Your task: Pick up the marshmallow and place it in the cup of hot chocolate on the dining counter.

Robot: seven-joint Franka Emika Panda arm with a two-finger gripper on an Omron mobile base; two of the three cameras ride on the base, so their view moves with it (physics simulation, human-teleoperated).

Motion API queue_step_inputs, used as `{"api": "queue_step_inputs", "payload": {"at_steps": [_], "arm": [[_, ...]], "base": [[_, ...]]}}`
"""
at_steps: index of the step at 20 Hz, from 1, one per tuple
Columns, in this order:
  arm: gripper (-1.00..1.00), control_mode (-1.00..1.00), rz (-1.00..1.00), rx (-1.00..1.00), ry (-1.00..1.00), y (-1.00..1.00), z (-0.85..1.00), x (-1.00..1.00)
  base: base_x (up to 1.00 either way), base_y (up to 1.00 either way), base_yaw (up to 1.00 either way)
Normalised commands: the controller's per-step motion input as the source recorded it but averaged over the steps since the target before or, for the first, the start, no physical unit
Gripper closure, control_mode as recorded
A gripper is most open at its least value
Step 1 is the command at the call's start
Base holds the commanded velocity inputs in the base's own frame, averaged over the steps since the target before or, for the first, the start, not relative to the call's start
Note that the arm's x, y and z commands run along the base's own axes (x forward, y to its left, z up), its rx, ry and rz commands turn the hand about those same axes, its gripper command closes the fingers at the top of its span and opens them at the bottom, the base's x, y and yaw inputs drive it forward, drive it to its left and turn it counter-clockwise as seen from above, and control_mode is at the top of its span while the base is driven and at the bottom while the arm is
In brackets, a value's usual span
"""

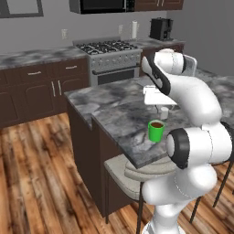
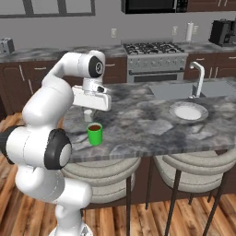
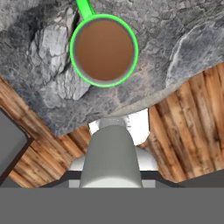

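Marshmallow (image 3: pixel 136 124): you see what is probably it, a white lump pinched in the gripper (image 3: pixel 114 127), partly hidden behind a finger (image 3: pixel 111 153). Cup (image 3: pixel 104 50): green, brown liquid inside, upright on the counter (image 2: pixel 152 120) near its edge, under the hand. Plate (image 2: pixel 188 111): well apart, beside the sink (image 2: pixel 182 90).

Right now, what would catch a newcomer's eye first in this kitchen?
The big white robot arm, bending over the dining counter. Next, the bright green cup of hot chocolate near the counter's front edge, brown drink showing at its rim. The gripper hangs above and just behind the cup; whether its jaws hold anything is unclear. A pale plate sits further right.
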Motion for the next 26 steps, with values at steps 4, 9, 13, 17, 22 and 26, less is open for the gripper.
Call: {"api": "queue_step_inputs", "payload": {"at_steps": [4, 9, 13, 17, 22, 26], "arm": [[1.0, -1.0, 0.0, 0.0, 0.0, 0.0, -0.3, 0.33], [1.0, -1.0, 0.0, 0.0, 0.01, 0.0, -0.21, 0.32], [1.0, -1.0, 0.0, 0.0, 0.07, 0.0, -0.28, 0.3], [1.0, -1.0, 0.0, 0.0, 0.05, -0.02, -0.29, 0.33], [1.0, -1.0, 0.0, 0.0, 0.02, -0.05, -0.18, 0.26], [1.0, -1.0, 0.0, 0.0, 0.01, -0.06, -0.13, 0.11]], "base": [[0.0, 0.0, 0.0], [0.0, 0.0, 0.0], [0.0, 0.0, 0.0], [0.0, 0.0, 0.0], [0.0, 0.0, 0.0], [0.0, 0.0, 0.0]]}}
